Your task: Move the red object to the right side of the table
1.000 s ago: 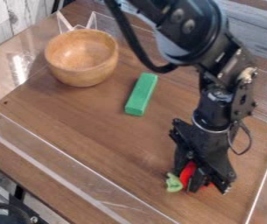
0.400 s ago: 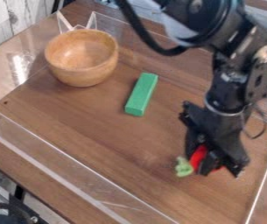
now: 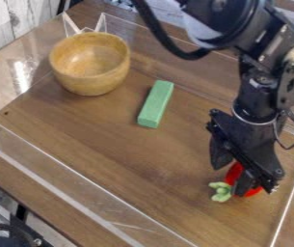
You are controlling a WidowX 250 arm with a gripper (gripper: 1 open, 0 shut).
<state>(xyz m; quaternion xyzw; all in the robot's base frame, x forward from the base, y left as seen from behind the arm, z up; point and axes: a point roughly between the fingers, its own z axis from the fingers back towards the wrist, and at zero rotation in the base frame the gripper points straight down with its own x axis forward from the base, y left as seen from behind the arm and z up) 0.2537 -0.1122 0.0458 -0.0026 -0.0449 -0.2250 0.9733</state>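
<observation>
red object [image 3: 243,183] lies on the surface [image 3: 97,145] near its right edge, just under the claw [image 3: 250,179], stem pointing left; whether the claw's jaws are parted, i cannot tell.

A brown wooden worktop [image 3: 97,145] fills most of the picture. Clear plastic walls [image 3: 59,188] stand along its edges and shine in the light. In the upper left is a pale wall of boards [image 3: 8,19]. The lower left corner is dark.
</observation>
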